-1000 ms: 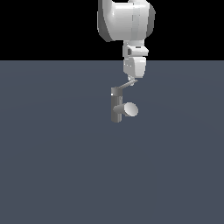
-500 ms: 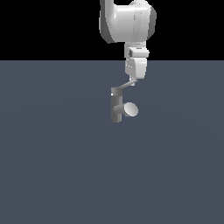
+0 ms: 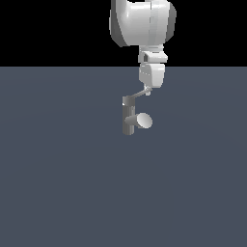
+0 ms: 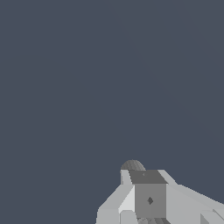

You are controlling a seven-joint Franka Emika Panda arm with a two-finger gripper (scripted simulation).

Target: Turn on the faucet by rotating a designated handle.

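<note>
The faucet [image 3: 128, 119] is a small dark grey upright post with a stubby spout ending in a pale oval face [image 3: 144, 120]. The handle [image 3: 137, 95], a thin light grey lever, slants up from the post's top toward the exterior view's right. My gripper [image 3: 148, 90] hangs from the white arm [image 3: 142, 21], and its narrow tip touches the handle's outer end. The fingers look pressed together, with nothing between them. In the wrist view, grey blocky finger parts [image 4: 150, 199] fill the lower edge, with a dark rounded top [image 4: 132, 165] just beyond them.
A flat, plain blue-grey floor [image 3: 62, 183] surrounds the faucet on all sides. A black background lies behind the arm.
The arm and hand have drifted slightly toward the exterior view's right. The handle keeps about the same slant, and the gripper tip stays at its outer end.
</note>
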